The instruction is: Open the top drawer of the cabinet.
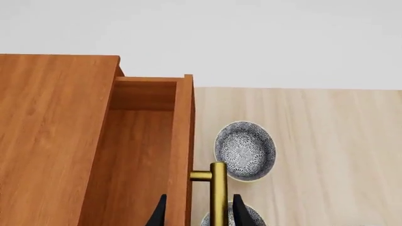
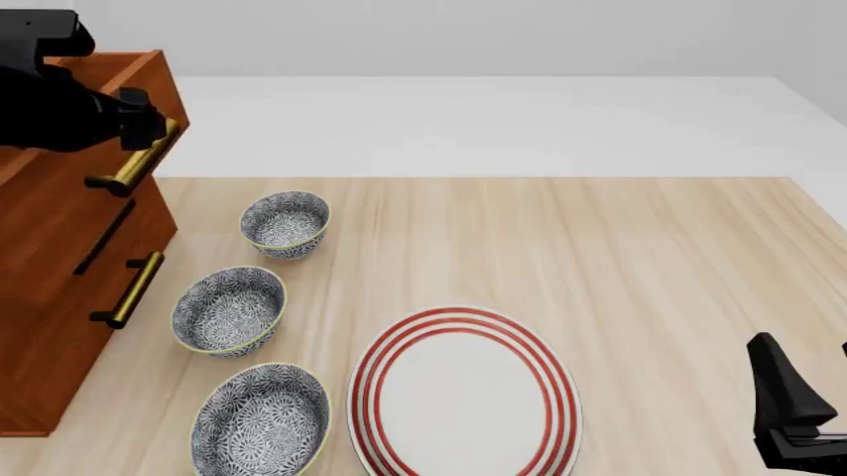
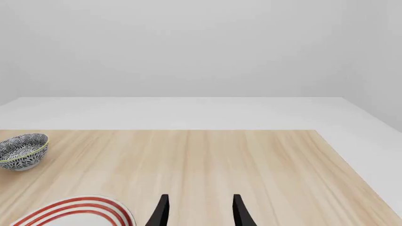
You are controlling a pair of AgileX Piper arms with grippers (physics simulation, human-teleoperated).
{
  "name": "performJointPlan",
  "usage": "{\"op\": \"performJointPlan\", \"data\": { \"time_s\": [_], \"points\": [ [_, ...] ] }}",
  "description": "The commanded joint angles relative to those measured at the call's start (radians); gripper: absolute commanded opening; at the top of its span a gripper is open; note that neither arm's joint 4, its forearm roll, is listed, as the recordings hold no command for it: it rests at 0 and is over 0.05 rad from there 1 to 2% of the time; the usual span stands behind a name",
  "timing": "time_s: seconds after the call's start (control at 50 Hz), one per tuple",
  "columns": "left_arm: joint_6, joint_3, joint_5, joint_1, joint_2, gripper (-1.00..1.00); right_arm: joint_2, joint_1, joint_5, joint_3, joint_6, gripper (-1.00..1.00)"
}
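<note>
Drawer (image 1: 135, 155) partly out of cabinet (image 2: 54, 297), at 10 o'clock on desk (image 2: 636, 258). My left claw (image 1: 197, 214) straddles the handle (image 1: 217, 193) for pulling; closure unclear. Right claw (image 3: 197, 212) gapes empty.

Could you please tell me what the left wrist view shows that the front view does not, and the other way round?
Only the left wrist view shows the inside of the top drawer, pulled out and apparently empty. Only the front view shows the striped plate, the lower handle, a third bowl and the right gripper, off to the side and holding nothing. Both show the left gripper, the cabinet, the top handle, the table and patterned bowls.
</note>
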State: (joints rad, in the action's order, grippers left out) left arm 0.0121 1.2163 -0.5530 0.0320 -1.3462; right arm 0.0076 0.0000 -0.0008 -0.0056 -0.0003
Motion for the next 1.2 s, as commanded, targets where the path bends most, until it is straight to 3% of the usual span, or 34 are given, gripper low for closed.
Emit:
{"op": "performJointPlan", "data": {
  "time_s": [0.02, 1.2],
  "points": [
    [-0.002, -0.012, 0.001, -0.002, -0.030, 1.00, 0.000, 0.000, 0.000, 0.000, 0.000, 1.00],
    [0.006, -0.032, -0.007, -0.119, -0.067, 1.00, 0.000, 0.000, 0.000, 0.000, 0.000, 1.00]
  ]
}}
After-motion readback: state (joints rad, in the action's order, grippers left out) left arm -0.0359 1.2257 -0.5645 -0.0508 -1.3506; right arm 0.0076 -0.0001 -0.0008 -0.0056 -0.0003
